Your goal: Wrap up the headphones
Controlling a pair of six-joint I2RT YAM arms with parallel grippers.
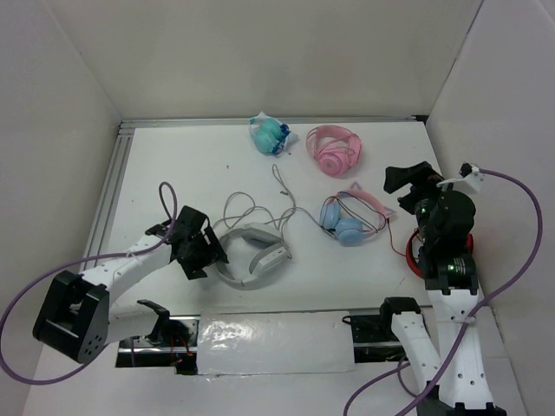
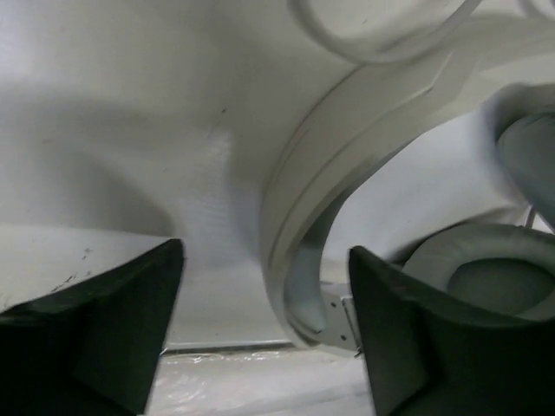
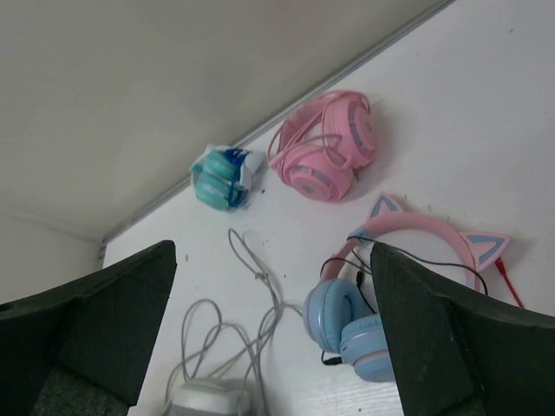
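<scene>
The left end effector (image 1: 201, 251) sits low over the near worktop (image 1: 173, 156), spread wide and gripping nothing. The headphones (image 1: 254, 257) lie flat just to its right, headband bend between its fingers and cups pointing far-right. Their cable (image 3: 247, 257) loops farther back. The right end effector (image 1: 408, 178) is well apart, also spread wide and empty.
</scene>
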